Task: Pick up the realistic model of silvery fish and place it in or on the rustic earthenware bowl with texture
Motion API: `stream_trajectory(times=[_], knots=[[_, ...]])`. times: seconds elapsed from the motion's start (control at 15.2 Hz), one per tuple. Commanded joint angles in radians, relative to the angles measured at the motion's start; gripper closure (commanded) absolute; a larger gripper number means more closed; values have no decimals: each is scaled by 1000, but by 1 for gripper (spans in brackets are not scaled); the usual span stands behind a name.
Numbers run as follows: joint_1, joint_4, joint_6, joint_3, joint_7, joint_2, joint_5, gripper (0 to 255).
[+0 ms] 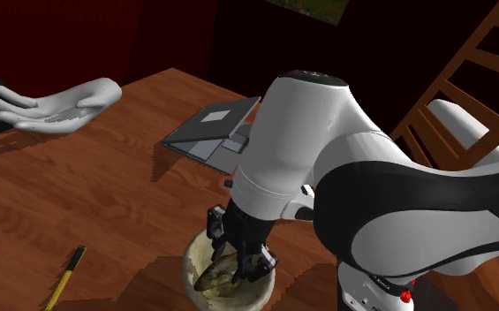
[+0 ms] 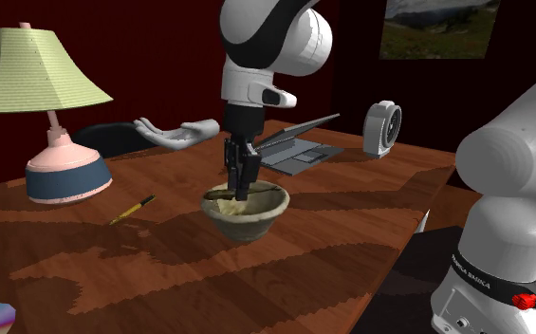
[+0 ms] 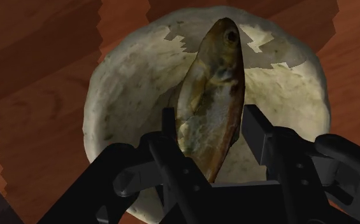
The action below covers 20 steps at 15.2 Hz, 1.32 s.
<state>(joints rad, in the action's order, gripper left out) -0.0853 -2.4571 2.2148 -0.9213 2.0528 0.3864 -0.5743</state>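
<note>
Already far along, by the look of it. Holds the silvery-brown fish (image 3: pixel 213 89) in the black gripper (image 3: pixel 211 127), with the fingers (image 3: pixel 169 127) drawn narrow against its two flanks, head pointing away from the hand and tail low between the fingers. Hangs right over the pale, rough bowl (image 3: pixel 118 83); in the shoulder view, reaches down past the rim, so that the fish lies already within the hollow. Cannot tell whether resting on the bowl's floor or hanging just above it.

As for the bowl: stands on the reddish wooden table (image 1: pixel 106 203), close to the stand's side, well apart from the open laptop (image 1: pixel 212 132) and from the yellow pencil (image 1: pixel 66 276).

Done, as a judgement from how things lie: the picking up, and the carrying over to the bowl. Not yet done: the letting go. Needs only to spread the fingers and then lift the hand straight out, slowly, so as not to drag the fish back up or catch the rim. Possibly a small risk of the long body leaning on the rim and not lying flat inside.
</note>
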Motion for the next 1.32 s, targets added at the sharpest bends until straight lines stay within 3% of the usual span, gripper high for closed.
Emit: stream_trajectory(times=[0.0,0.33,0.4,0.73,0.99,1.25], knots=[[0,-4,6,-3,0,-2,-1,255],[0,-4,6,-3,0,-2,-1,255],[0,-4,6,-3,0,-2,-1,0],[0,-4,6,-3,0,-2,-1,0],[-22,57,-148,85,-12,86,3,0],[-22,57,-148,85,-12,86,3,0]])
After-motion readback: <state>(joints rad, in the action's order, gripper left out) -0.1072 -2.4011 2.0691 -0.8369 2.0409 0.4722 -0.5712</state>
